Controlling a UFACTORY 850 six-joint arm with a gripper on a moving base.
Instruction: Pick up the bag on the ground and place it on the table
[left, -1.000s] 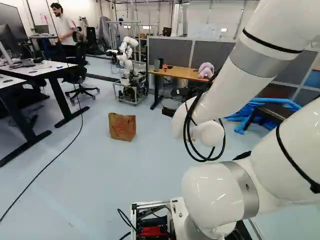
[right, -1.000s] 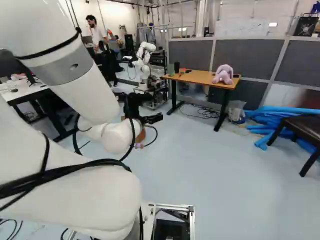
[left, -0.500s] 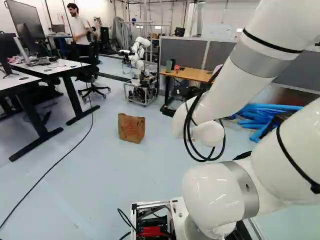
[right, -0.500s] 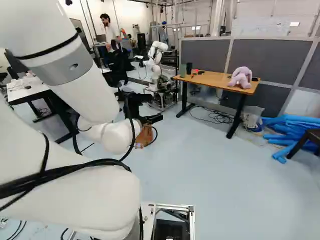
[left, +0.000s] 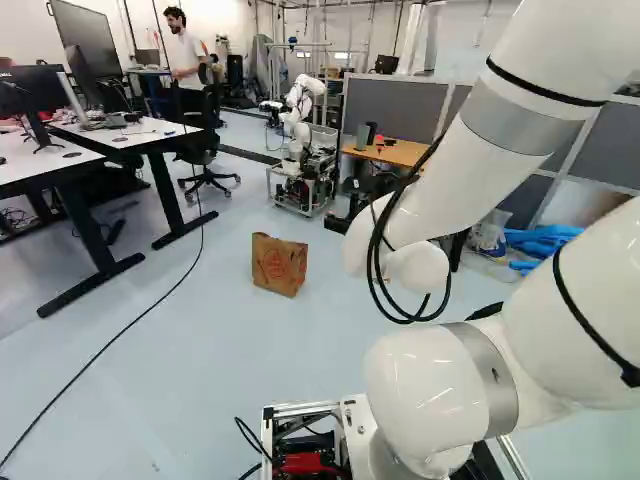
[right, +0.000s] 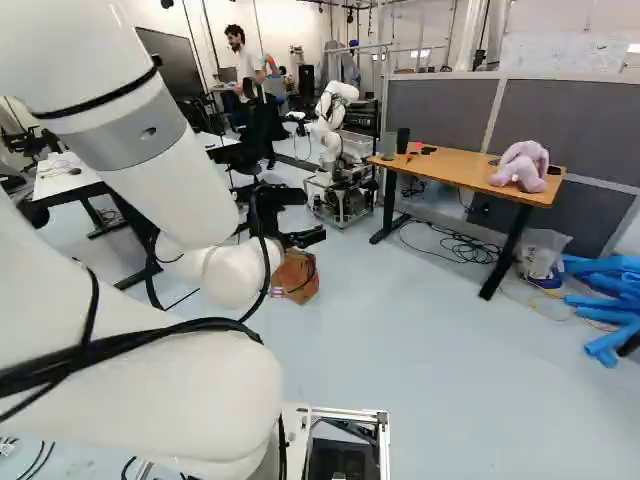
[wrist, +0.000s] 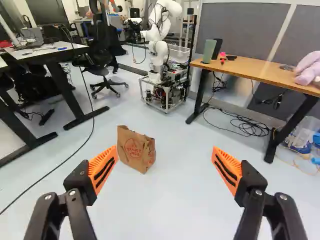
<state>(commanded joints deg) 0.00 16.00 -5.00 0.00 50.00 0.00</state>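
My gripper (right: 303, 238) shows in the right base view just above and in front of the bag, from that angle. In the wrist view the gripper (wrist: 165, 167) is wide open, nothing between its orange pads. The brown paper bag (wrist: 136, 149) stands upright on the floor ahead of it, nearer the left finger; they look apart. In the left base view the bag (left: 279, 264) is left of the arm. The wooden-topped table (right: 470, 172) stands at the right of the right base view, a pink plush toy (right: 521, 166) and a green cup on it.
Another robot (wrist: 162, 55) on a wheeled frame stands beyond the bag, left of the wooden table. White desks (left: 122, 136) and a black chair are at the left, with a cable (left: 150, 310) along the floor. Blue tubes (right: 610, 290) and a clear bag lie near the table.
The base has turned left: the whole scene has shifted rightward in both base views, and the bag looks slightly nearer. The arm keeps its pose against its lowest joint.
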